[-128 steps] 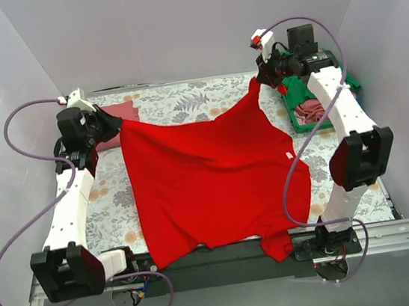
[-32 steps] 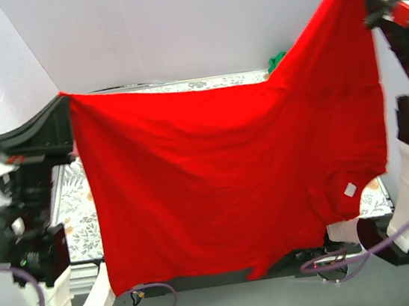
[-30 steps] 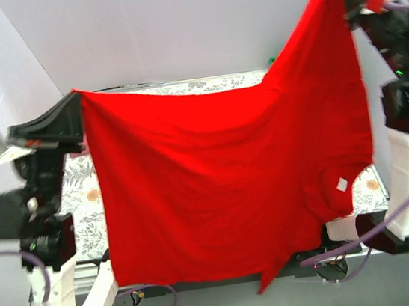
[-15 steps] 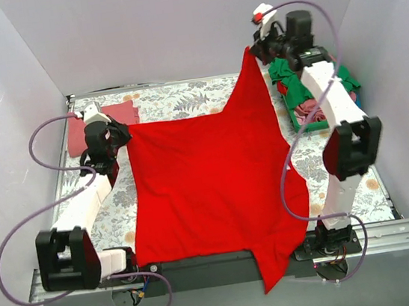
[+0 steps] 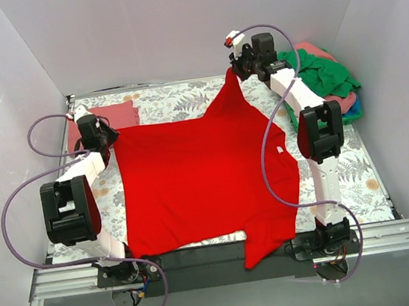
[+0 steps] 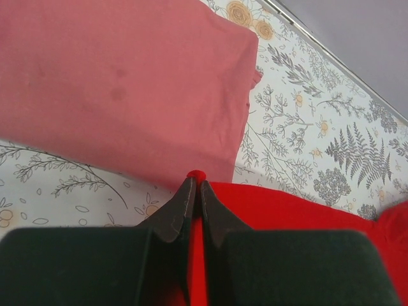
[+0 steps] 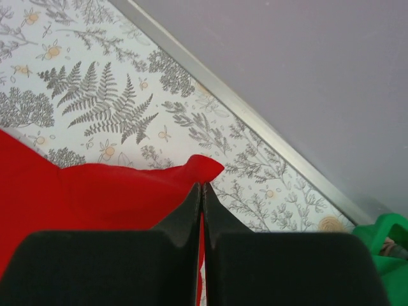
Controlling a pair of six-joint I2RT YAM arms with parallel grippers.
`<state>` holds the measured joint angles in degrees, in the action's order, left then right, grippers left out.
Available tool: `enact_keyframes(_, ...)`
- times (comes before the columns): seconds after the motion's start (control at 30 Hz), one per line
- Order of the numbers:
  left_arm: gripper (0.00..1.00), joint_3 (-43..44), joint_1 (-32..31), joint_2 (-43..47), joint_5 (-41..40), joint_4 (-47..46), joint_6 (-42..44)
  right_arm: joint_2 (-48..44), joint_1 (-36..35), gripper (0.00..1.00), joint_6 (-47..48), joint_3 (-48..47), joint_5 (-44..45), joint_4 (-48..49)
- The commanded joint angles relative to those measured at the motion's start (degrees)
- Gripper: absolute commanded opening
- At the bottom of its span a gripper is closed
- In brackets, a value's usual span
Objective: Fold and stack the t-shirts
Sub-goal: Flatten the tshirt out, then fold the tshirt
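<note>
Across the middle of the table, which is covered by a grey floral-patterned cloth, a bright red short-sleeved cloth t-shirt lies spread nearly flat. One flap of it hangs over the near edge.

The white left arm reaches to the shirt's far left corner. Its jaws are clenched on that red edge, tips pressed together with fabric caught between them. The white right arm stretches to the far right corner, where its jaws likewise pinch a peak of red cloth. That corner is raised a little, so the shirt rises to a point there. Holding the two far corners well apart looks like a way to pull the fabric taut and smooth before any fold begins.

Just beside the left jaws lies a folded dusty salmon-pink t-shirt, probably the start of the stack. At the table's far right sits a loose heap of green, pink and blue t-shirts, seemingly awaiting their turn.
</note>
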<state>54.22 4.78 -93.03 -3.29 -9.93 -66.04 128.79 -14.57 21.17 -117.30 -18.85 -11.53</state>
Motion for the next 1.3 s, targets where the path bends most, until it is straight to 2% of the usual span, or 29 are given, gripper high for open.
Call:
enact_keyframes(0.0,0.0,2.82,0.32,-1.0,2.14,-1.84,0.12,-1.26,0.68,0.01,-0.6,-2.94,0.92,5.11)
enact_keyframes(0.43,0.0,5.99,1.29,-6.55,6.36,0.09,1.0,-12.41,3.75,0.01,-4.47,9.71,-9.79,4.94)
enact_keyframes(0.77,0.0,1.51,1.46,-1.81,7.86,-0.35,0.39,-20.33,5.08,0.01,-4.91,20.17,-18.94,5.11)
enact_keyframes(1.03,0.0,-2.79,1.82,3.73,8.3,-0.26,-0.14,-27.35,5.08,0.01,-3.77,29.04,-19.91,5.11)
enact_keyframes(1.27,0.0,-4.73,2.34,5.14,7.6,0.62,-0.23,-32.46,5.69,0.01,-2.71,34.23,-18.77,5.29)
